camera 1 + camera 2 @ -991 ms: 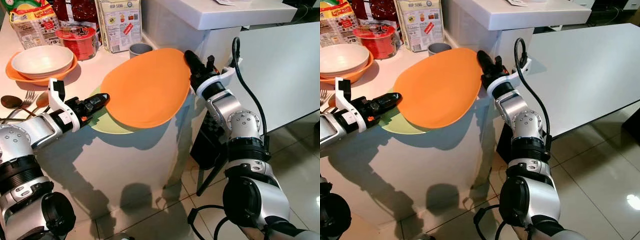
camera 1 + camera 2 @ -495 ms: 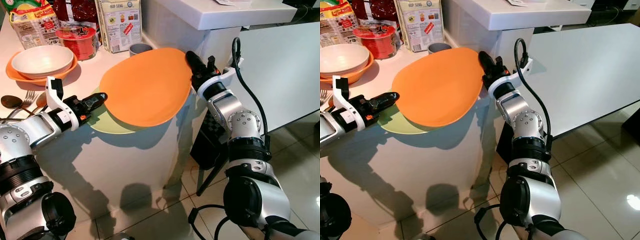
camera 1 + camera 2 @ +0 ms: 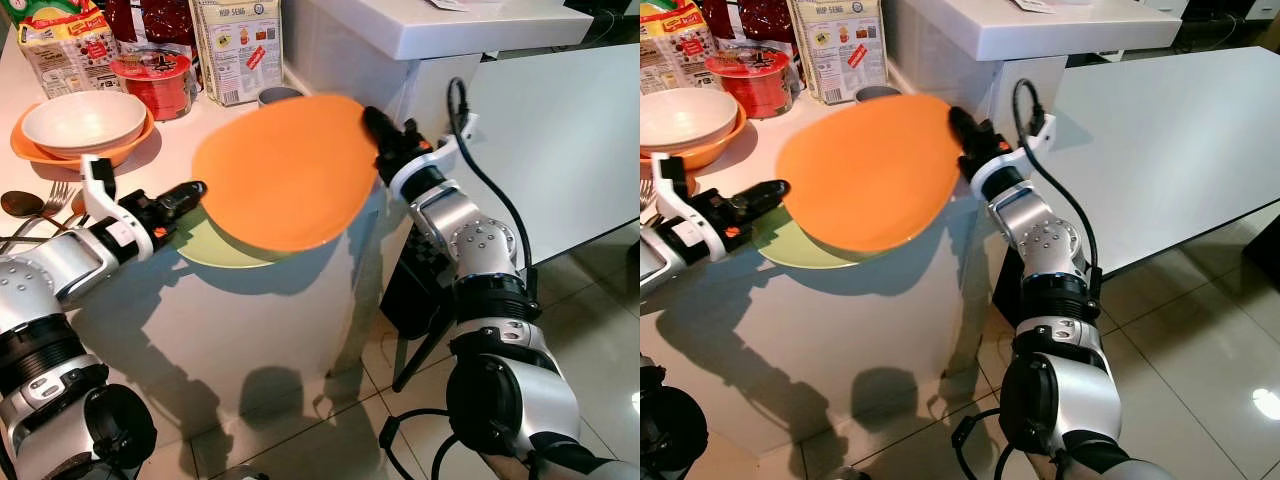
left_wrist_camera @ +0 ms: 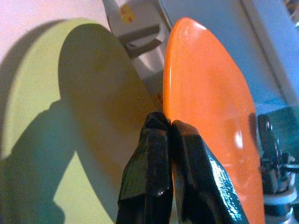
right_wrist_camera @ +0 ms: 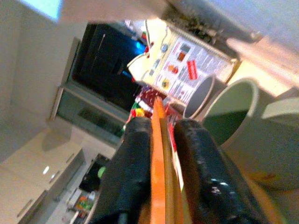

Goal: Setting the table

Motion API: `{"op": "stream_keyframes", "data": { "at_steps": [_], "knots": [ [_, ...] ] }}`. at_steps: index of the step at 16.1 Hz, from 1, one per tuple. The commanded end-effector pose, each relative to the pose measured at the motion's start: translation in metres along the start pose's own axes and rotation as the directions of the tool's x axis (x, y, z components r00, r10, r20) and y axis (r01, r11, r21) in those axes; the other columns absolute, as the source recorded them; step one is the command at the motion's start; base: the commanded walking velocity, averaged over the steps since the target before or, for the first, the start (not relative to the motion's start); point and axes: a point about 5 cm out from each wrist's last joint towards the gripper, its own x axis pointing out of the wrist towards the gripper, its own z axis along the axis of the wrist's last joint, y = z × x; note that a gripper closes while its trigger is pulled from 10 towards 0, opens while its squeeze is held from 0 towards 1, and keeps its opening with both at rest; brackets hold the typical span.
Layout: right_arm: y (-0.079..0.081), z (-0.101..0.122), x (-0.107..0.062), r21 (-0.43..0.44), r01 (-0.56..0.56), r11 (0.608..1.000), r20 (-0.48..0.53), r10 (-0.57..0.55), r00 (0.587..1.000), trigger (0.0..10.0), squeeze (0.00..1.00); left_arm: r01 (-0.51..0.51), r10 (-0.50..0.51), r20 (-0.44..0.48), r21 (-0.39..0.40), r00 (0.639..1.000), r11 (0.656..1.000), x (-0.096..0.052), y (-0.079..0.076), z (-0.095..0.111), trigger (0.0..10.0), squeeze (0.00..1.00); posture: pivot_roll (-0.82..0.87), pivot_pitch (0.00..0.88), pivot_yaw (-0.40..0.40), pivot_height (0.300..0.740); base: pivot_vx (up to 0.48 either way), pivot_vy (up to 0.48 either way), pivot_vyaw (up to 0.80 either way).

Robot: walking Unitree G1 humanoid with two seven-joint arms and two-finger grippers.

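While the right tool (image 3: 372,124) clamps the far rim of the orange plate (image 3: 283,170), its two black fingers (image 5: 134,158) pinch the thin edge between them, and the plate hangs tilted above the front edge of the white surface (image 3: 190,140). Underneath lies a light green plate (image 3: 215,245), flat on the surface near that front edge, partly shaded by the orange one. Over on the other side, the left tool (image 3: 190,190) reaches in at the orange plate's near rim; its fingers are closed on the rim, gripping it. Toward the back left corner sits a white bowl (image 3: 83,118) nested in an orange dish (image 3: 20,146). Cutlery (image 3: 40,205) lies along the left edge. A red lidded tub (image 3: 155,78) and printed food packets (image 3: 238,45) line the back edge.
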Motion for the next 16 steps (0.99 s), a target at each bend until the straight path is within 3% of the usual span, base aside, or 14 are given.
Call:
{"op": "stream_keyframes", "data": {
  "at_steps": [1,8,10,11,12,13,16],
  "knots": [
    [0.014,-0.038,0.012,0.011,-0.053,0.999,-0.177,0.054,0.983,10.0,1.0,0.157,-0.159,-0.087,-0.025,0.983,0.987,0.022,-0.025,-0.014,0.0,0.0,0.0,0.0,-0.058,0.74,0.0,0.0,0.0],
    [0.014,-0.038,0.006,0.008,-0.077,0.997,-0.223,0.076,0.972,10.0,1.0,0.179,-0.18,-0.026,-0.036,0.983,0.983,0.01,-0.022,-0.005,0.0,0.0,0.0,0.0,-0.073,0.74,0.0,0.0,0.0],
    [0.011,-0.038,0.002,-0.004,-0.049,0.999,-0.26,0.046,0.964,10.0,1.0,0.17,-0.17,-0.018,-0.008,0.985,0.985,0.007,-0.021,-0.002,0.0,0.0,0.0,0.0,-0.08,0.74,0.0,0.0,0.0],
    [0.01,-0.037,-0.002,-0.008,-0.046,0.999,-0.279,0.042,0.959,10.0,0.56,0.169,-0.169,-0.015,0.008,0.986,0.986,0.005,-0.02,0.001,0.0,0.0,0.0,0.0,-0.081,0.74,0.0,0.0,0.0],
    [0.01,-0.037,-0.004,-0.01,-0.047,0.999,-0.287,0.043,0.957,10.0,0.56,0.169,-0.169,-0.014,0.012,0.985,0.985,0.005,-0.02,0.003,0.0,0.0,0.0,0.0,-0.081,0.74,0.0,0.0,0.0],
    [0.01,-0.035,-0.007,-0.014,-0.049,0.999,-0.302,0.042,0.952,10.0,0.0,0.168,-0.167,-0.017,0.03,0.986,0.985,0.004,-0.02,0.005,0.0,0.0,-0.01,0.0,-0.081,0.74,0.0,0.0,0.0],
    [0.012,-0.028,-0.016,-0.014,-0.064,0.998,-0.319,0.056,0.946,10.0,0.0,0.174,-0.173,-0.025,0.055,0.985,0.983,0.002,-0.022,0.011,0.0,0.0,-0.01,0.0,-0.078,0.74,0.0,0.0,0.0]
  ]
}}
